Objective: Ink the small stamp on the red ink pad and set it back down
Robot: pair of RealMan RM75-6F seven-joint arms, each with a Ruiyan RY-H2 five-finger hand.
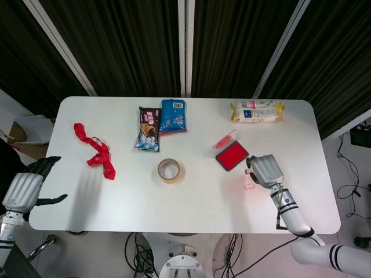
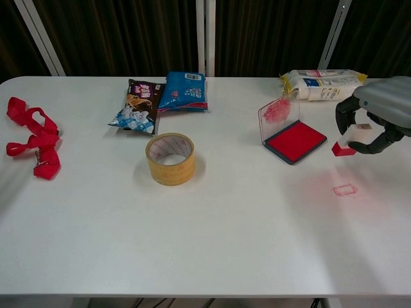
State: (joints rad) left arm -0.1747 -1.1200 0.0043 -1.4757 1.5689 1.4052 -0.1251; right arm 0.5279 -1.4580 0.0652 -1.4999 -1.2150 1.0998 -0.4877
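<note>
White table (image 2: 192, 244) fills our view; at right, our right hand (image 2: 379, 109) pinches the stamp (image 2: 350, 142) in curled fingers, lifted right of the pad (image 2: 295, 142). Left hand (image 1: 23, 188) hangs spread at lower left.

Matt white table (image 2: 212, 244), glossy tape roll (image 2: 170, 158), shiny foil snack bags (image 2: 160, 99), red cloth strap (image 2: 32, 138)

— Between the fingers (image 2: 361, 146) of the right hand (image 2: 376, 115)?
— Small stamp (image 2: 350, 142), pale on top, red on its inked face. Grey hand, black fingers.
— Just left of those fingers?
— Ink pad (image 2: 296, 141), bright red in a dark tray, red smears on its clear lid. Below, a faint red rectangle print (image 2: 345, 190) on the white table (image 2: 212, 231).
— Well off to the left?
— Tan tape roll (image 2: 170, 158), blue packet (image 2: 183, 90), brown packet (image 2: 137, 106), red strap (image 2: 32, 136).
</note>
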